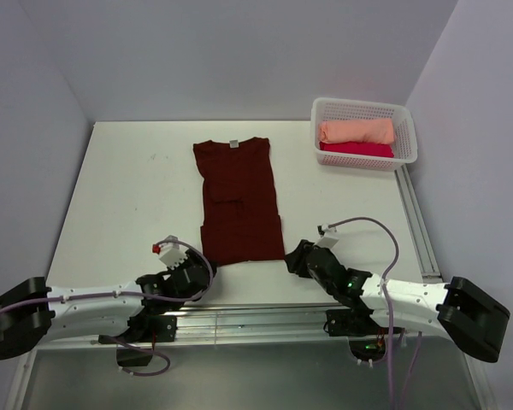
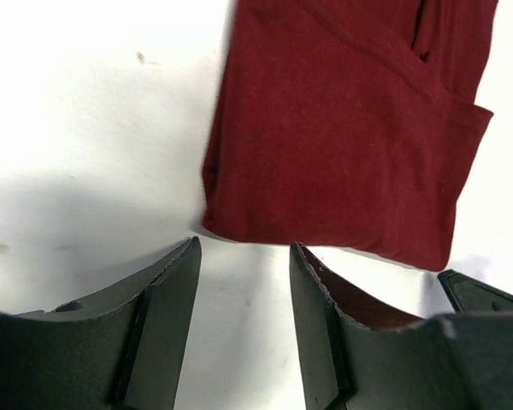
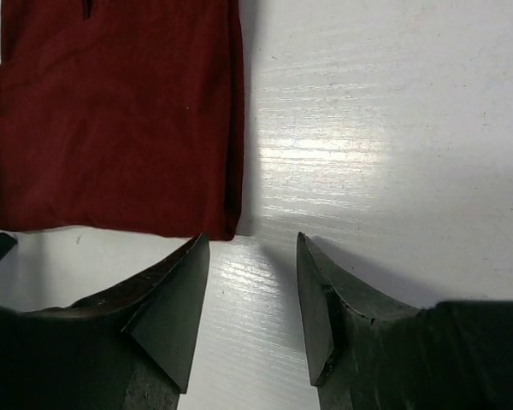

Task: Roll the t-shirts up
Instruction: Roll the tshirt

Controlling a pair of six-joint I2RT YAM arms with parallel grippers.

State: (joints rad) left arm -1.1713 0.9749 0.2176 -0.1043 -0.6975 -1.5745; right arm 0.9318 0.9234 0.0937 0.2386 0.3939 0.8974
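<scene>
Top view: maroon t-shirt [image 1: 238, 201] flat mid-table [image 1: 128, 188]; basket [image 1: 408, 128] at two o'clock holds peach t-shirt [image 1: 356, 131] and pink t-shirt [image 1: 356, 149]. Left wrist: left gripper [image 2: 244, 248] open, empty, shirt hem at one o'clock. Right wrist: right gripper [image 3: 252, 243] open, empty, hem at eleven.

Top cam: overhead, far, looking down. Wrist cams: low, close, facing forward. All share dark maroon cloth t-shirt [image 1: 239, 201] near hem.

Boxed in by plain pale lilac-grey walls [image 1: 239, 51]; floored with flat white glossy tabletop [image 1: 137, 188]; edged at right by silvery metal rail [image 1: 415, 222]; softly, evenly lit.
</scene>
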